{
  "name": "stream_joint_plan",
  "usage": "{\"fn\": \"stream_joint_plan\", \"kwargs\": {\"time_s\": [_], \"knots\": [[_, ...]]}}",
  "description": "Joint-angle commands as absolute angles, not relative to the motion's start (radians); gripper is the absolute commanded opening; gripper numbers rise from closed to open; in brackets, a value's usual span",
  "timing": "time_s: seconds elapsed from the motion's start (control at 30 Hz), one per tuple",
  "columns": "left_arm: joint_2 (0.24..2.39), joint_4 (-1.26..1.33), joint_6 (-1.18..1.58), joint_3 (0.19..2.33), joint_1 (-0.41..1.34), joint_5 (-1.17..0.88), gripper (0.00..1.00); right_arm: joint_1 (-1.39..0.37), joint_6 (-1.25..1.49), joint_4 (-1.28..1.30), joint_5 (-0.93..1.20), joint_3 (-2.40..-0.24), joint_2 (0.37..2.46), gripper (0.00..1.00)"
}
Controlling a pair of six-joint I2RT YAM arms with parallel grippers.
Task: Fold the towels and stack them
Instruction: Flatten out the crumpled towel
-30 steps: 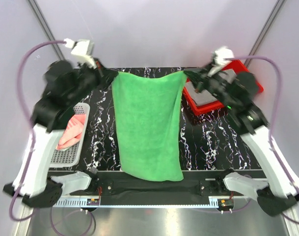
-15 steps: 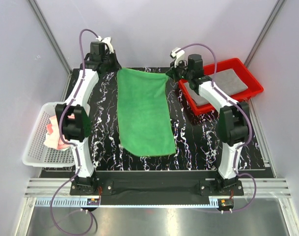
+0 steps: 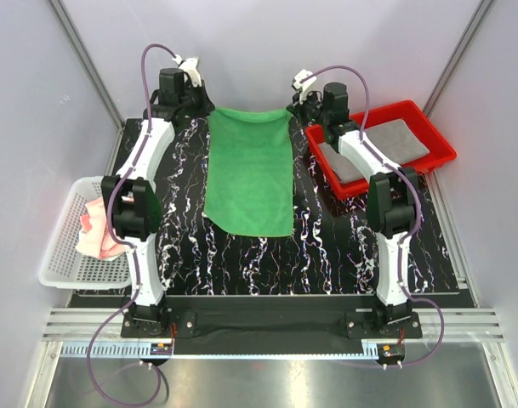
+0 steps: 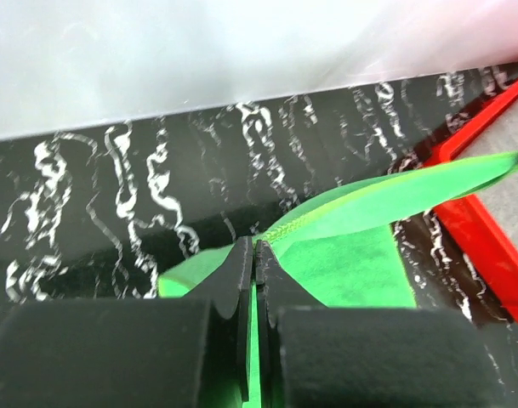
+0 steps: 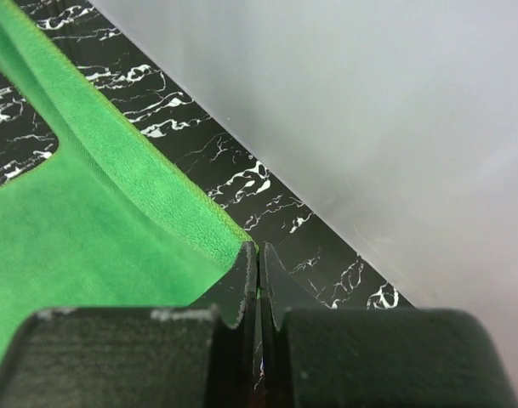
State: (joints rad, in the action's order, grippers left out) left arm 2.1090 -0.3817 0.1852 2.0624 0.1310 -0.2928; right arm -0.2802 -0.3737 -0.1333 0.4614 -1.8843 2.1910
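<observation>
— What's on the black marbled table (image 3: 344, 255), biggest thing first?

— The green towel (image 3: 249, 174). It runs from the far edge toward the middle of the table, its near part lying flat and its far edge held up off the surface, stretched between the two arms.

— Who has which corner?

— The left gripper (image 3: 206, 109) is pinched tight on the far left corner; the left wrist view shows the green hem (image 4: 280, 229) clamped between fully closed fingers. The right gripper (image 3: 298, 107) is pinched just as tight on the far right corner, with the cloth edge running straight into its closed fingertips (image 5: 241, 272).

— And the other towels?

— A grey towel (image 3: 386, 144) lies folded in the red tray (image 3: 441, 153) at the far right corner of the table, just beside the green one's right edge. A pink towel (image 3: 97, 229) sits crumpled in the white lattice basket (image 3: 59, 268) off the table's left edge, well apart from the green towel.

— Any fourth cloth?

— A pale scrap shows beside the pink one in the basket; I cannot tell what it is.
</observation>
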Motion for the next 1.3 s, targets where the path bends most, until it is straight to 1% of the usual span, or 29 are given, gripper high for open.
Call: {"fn": "stream_joint_plan", "kwargs": {"time_s": [0.0,0.07,0.1,0.13,0.17,0.2,0.23,0.27,0.3,0.33,0.4,0.43,0.5,0.6,0.7,0.83,0.97,1.07,1.17,1.27], "knots": [[1.865,-0.334,0.147,1.987,0.135,-0.217,0.0,-0.278,-0.325,-0.133,0.442,-1.88,1.989,0.0],[1.78,-0.347,0.121,1.947,0.143,-0.186,0.0,-0.285,-0.318,-0.156,0.456,-1.791,1.874,0.0],[1.731,-0.363,0.111,1.906,0.155,-0.169,0.0,-0.29,-0.333,-0.158,0.46,-1.694,1.753,0.0],[1.686,-0.373,0.089,1.885,0.163,-0.161,0.0,-0.296,-0.339,-0.156,0.472,-1.648,1.691,0.0],[1.598,-0.383,0.078,1.864,0.172,-0.153,0.0,-0.301,-0.35,-0.128,0.48,-1.606,1.63,0.0],[1.551,-0.409,0.066,1.847,0.196,-0.147,0.0,-0.31,-0.369,-0.106,0.488,-1.538,1.512,0.0],[1.508,-0.419,0.046,1.804,0.208,-0.141,0.0,-0.317,-0.371,-0.091,0.505,-1.502,1.453,0.0],[1.412,-0.429,0.038,1.781,0.222,-0.137,0.0,-0.321,-0.371,-0.065,0.514,-1.47,1.395,0.0],[1.366,-0.437,0.034,1.755,0.254,-0.133,0.0,-0.328,-0.364,-0.046,0.528,-1.416,1.287,0.0],[1.312,-0.439,0.034,1.7,0.267,-0.129,0.0,-0.331,-0.356,-0.035,0.56,-1.39,1.234,0.0],[1.172,-0.436,0.057,1.652,0.288,-0.17,0.0,-0.336,-0.318,-0.031,0.59,-1.317,1.092,0.0],[1.129,-0.425,0.096,1.628,0.291,-0.19,0.0,-0.337,-0.305,-0.034,0.636,-1.295,1.051,0.0],[1.022,-0.431,0.118,1.597,0.304,-0.234,0.0,-0.337,-0.24,-0.075,0.66,-1.246,0.961,0.0],[0.927,-0.457,0.166,1.618,0.317,-0.27,0.0,-0.341,-0.136,-0.08,0.722,-1.25,0.879,0.0],[0.885,-0.483,0.219,1.664,0.321,-0.372,0.0,-0.344,-0.031,-0.113,0.781,-1.241,0.784,0.0],[0.845,-0.497,0.261,1.706,0.321,-0.399,0.0,-0.344,0.043,-0.146,0.811,-1.265,0.718,0.0],[0.888,-0.525,0.249,1.718,0.321,-0.39,0.0,-0.344,-0.024,-0.082,0.767,-1.324,0.73,0.0],[0.929,-0.526,0.216,1.674,0.321,-0.33,0.0,-0.344,-0.116,-0.029,0.697,-1.328,0.781,0.0],[0.992,-0.505,0.169,1.615,0.321,-0.246,0.0,-0.344,-0.221,-0.024,0.614,-1.289,0.857,0.0],[1.067,-0.47,0.124,1.594,0.318,-0.154,0.0,-0.344,-0.282,-0.072,0.566,-1.26,1.01,0.0]]}}
